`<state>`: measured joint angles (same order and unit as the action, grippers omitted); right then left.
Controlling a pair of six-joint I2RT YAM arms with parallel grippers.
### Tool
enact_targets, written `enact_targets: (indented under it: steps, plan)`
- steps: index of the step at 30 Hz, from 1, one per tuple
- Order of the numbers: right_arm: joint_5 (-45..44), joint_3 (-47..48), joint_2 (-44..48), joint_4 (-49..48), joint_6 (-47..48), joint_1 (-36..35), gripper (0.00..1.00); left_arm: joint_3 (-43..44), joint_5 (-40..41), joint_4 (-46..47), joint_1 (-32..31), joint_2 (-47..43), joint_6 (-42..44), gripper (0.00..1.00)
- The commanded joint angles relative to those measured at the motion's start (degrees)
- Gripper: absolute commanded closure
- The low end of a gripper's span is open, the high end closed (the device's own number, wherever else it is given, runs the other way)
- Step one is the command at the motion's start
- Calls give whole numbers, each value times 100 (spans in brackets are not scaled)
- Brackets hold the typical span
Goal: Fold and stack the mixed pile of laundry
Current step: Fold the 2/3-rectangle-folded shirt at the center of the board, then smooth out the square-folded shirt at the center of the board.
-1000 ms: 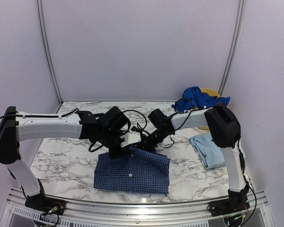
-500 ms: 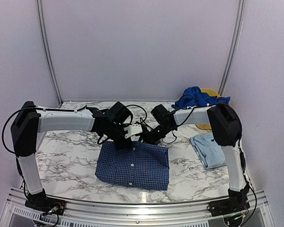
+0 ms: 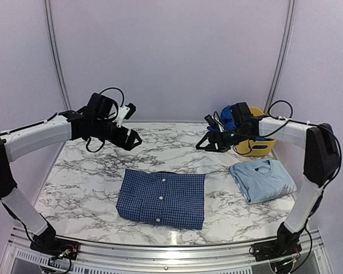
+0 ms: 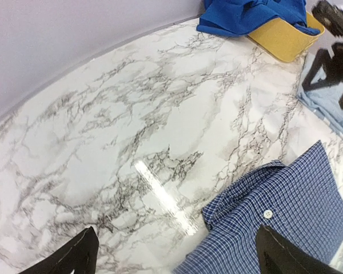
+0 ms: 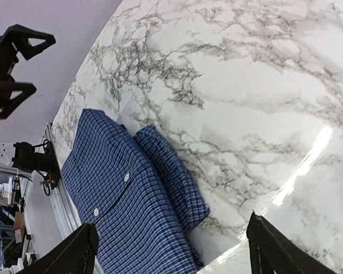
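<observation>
Left gripper [image 3: 132, 138] and right gripper [image 3: 204, 140] hang spread and empty over the marble table [image 3: 86, 171]. The folded check shirt [image 3: 161, 198] lies front-centre, long axis nine-to-three. The royal-blue piece [image 4: 248, 14], heaped in the yellow basket [image 4: 277, 40], sits around one o'clock of the nearer right gripper.

No text, label, brand or number could be read, not on the checked shirt [image 3: 161, 198], not on the pale blue T-shirt [image 3: 262, 180], not on the yellow basket [image 3: 257, 148]
</observation>
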<state>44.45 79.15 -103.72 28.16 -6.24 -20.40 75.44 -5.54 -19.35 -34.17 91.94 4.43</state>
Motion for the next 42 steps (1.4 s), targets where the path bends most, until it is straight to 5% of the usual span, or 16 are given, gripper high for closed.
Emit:
enact_targets:
  steps: [1, 10, 15, 19, 27, 29, 42]
  plan:
    - [141, -971, 389, -200, -126, -131, 13, -878, -1602, 162, 482, -470, -1516, 1]
    - [57, -1798, 493, -357, 38, -534, 11, -2503, -2432, 1220, 858, -629, -2377, 1]
    - [57, -1868, 297, -555, -25, -588, 16, -2655, -2832, 1866, 859, -69, -2750, 19]
    - [136, -1812, 92, -582, -20, -588, 39, -2726, -3052, 2473, 858, 207, -3069, 39]
    - [-182, -1718, 11, -425, -37, -436, 92, -2638, -2879, 2757, 906, 436, -3372, 98]
    - [-342, -1654, 2, -404, -63, -280, 100, -2553, -2644, 2692, 937, 483, -3437, 100]
    - [-1924, -525, -1632, -492, -58, -109, 100, -1536, -1331, 2180, 1030, 2120, -3416, 100]
